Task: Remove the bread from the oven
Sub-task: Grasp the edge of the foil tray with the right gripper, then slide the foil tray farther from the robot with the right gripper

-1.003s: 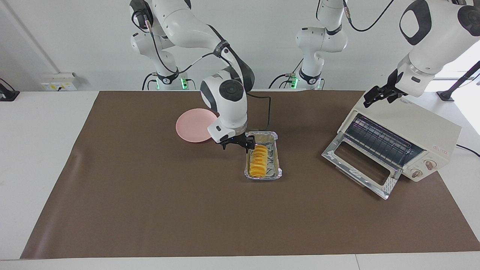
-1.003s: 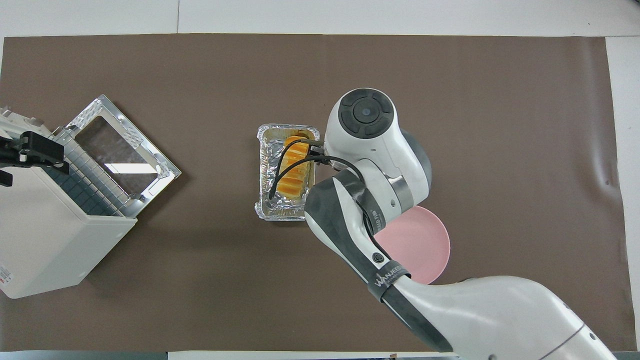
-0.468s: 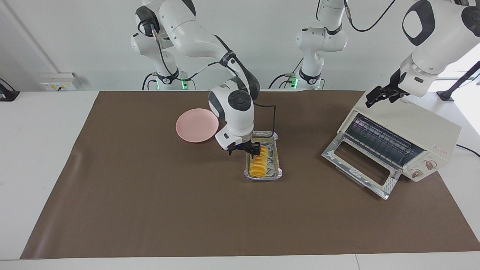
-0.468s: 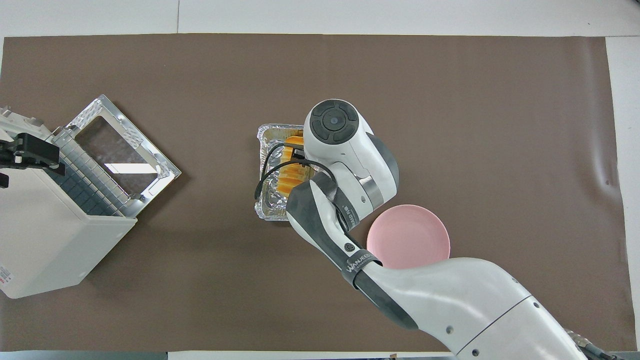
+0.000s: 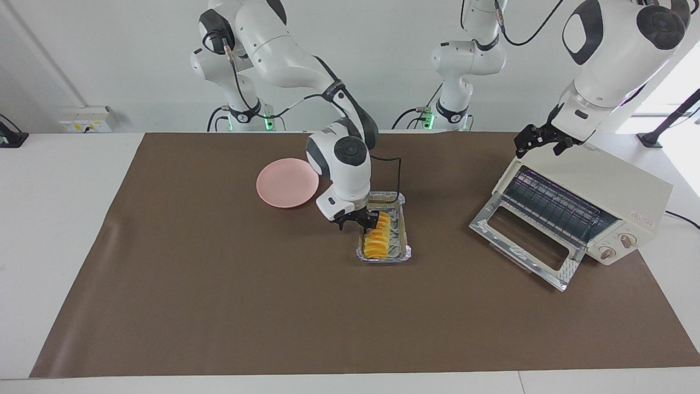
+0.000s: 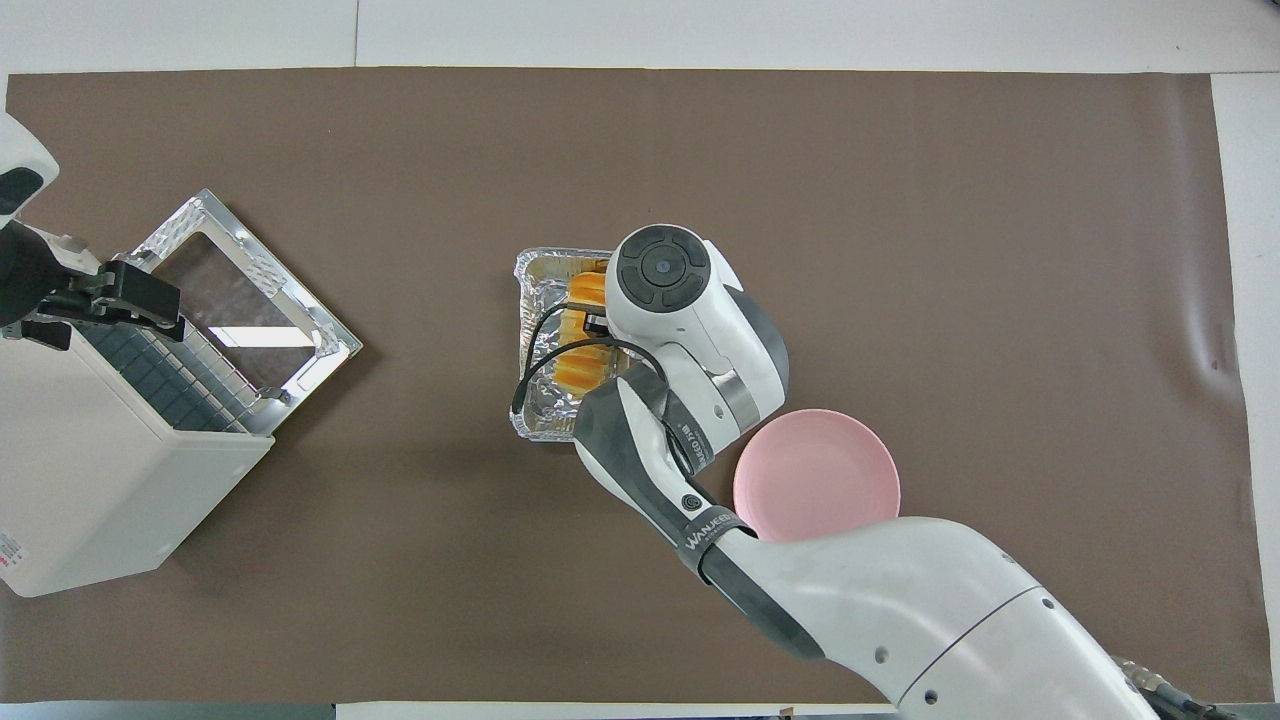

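Observation:
The bread (image 5: 377, 241), a ridged yellow-orange loaf, lies in a crinkled foil tray (image 5: 403, 241) at mid table, outside the oven (image 5: 604, 183). My right gripper (image 5: 367, 221) is down at the tray's rim on the side toward the plate. In the overhead view the right wrist covers that side, and only parts of the bread (image 6: 581, 366) and the tray (image 6: 530, 345) show. The cream oven (image 6: 90, 470) stands at the left arm's end with its glass door (image 5: 522, 241) dropped open. My left gripper (image 5: 538, 146) hangs open over the oven's top front edge (image 6: 150, 300), holding nothing.
A pink plate (image 5: 287, 183) (image 6: 815, 475) sits beside the tray, nearer the robots and toward the right arm's end. A black cable loops from the right wrist over the tray. A brown mat (image 5: 219, 306) covers the table.
My right gripper sank to the tray's rim beside the loaf. My left gripper slid along the oven's top toward the middle of the table.

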`<state>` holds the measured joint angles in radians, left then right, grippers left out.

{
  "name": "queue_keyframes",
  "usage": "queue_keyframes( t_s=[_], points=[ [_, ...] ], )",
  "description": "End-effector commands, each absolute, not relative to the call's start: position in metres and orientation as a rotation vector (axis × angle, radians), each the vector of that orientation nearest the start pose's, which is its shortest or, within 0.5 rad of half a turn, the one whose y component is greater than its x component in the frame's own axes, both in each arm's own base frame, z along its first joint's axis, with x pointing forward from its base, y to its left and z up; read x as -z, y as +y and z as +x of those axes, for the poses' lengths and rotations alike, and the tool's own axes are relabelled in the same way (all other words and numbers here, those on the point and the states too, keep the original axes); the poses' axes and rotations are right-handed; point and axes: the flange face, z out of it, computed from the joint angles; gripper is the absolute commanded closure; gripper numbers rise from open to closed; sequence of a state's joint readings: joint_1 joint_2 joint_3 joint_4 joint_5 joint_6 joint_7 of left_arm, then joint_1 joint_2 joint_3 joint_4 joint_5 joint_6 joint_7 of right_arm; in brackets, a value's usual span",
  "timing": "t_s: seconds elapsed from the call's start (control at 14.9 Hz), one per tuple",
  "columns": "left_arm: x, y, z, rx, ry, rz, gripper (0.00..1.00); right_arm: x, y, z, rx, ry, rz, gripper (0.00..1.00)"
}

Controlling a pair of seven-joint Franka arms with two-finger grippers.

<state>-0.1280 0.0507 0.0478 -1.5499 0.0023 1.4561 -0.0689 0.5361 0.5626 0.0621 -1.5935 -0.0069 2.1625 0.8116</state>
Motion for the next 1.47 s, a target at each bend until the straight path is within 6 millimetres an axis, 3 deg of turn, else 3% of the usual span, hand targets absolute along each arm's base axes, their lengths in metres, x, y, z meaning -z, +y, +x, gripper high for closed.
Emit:
queue_keyframes(
  t_s=[0.0,0.33,0.47,0.6,0.74,1.0,1.2,1.4],
  points=[
    [-0.604,-0.038,0.551,-0.191,0.029,-3.126,0.0,-0.315,0.39,0.57,0.045,0.281,-3.132,1.0],
    [-0.602,-0.039,0.547,-0.208,0.036,-3.124,0.0,-0.328,0.391,0.577,0.055,0.293,-3.113,1.0],
    [-0.601,-0.042,0.547,-0.208,0.041,-3.124,0.0,-0.34,0.393,0.582,0.049,0.299,-3.112,1.0],
    [-0.601,-0.038,0.548,-0.206,0.024,-3.124,0.0,-0.356,0.382,0.593,0.028,0.307,-3.122,1.0],
    [-0.602,-0.035,0.548,-0.199,0.021,-3.126,0.0,-0.376,0.352,0.612,-0.017,0.301,-3.146,1.0],
    [-0.603,-0.04,0.55,-0.185,0.107,-3.127,0.0,-0.403,0.263,0.647,-0.083,0.193,-3.164,1.0],
    [-0.602,-0.036,0.55,-0.187,0.115,-3.128,0.0,-0.39,0.187,0.666,-0.127,0.113,-3.16,1.0],
    [-0.602,-0.037,0.548,-0.201,0.112,-3.125,0.0,-0.363,0.11,0.668,-0.095,0.067,-3.148,1.0]
  ],
)
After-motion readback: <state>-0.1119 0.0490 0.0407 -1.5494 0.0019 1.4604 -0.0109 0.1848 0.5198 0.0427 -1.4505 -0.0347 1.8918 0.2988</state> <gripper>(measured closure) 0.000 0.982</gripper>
